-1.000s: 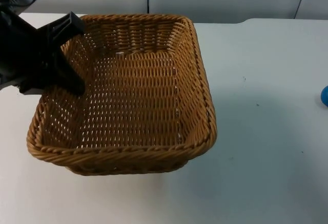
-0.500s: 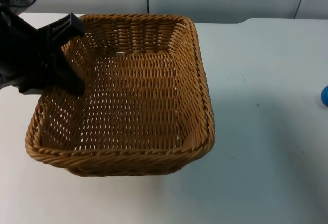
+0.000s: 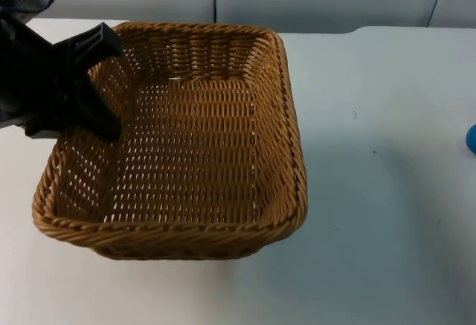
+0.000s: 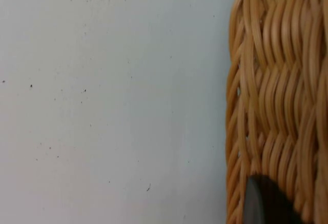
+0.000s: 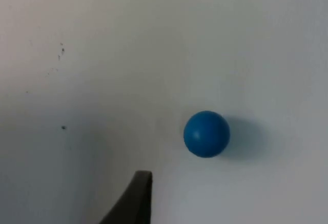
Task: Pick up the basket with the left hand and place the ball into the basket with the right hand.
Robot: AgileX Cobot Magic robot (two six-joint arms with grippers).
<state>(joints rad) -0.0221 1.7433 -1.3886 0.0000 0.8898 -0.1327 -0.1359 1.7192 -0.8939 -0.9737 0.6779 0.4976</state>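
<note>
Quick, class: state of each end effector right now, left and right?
Left end effector: shut on the wicker basket, gripping its left wall.
Right end effector: above the table near the blue ball, holding nothing; open or shut cannot be told.

One woven basket (image 3: 186, 139) is held up above the white bench (image 3: 372, 213). One blue ball (image 5: 206, 134) lies well apart from the basket, and one left claw (image 3: 93, 79) grips the basket's wall.
</note>
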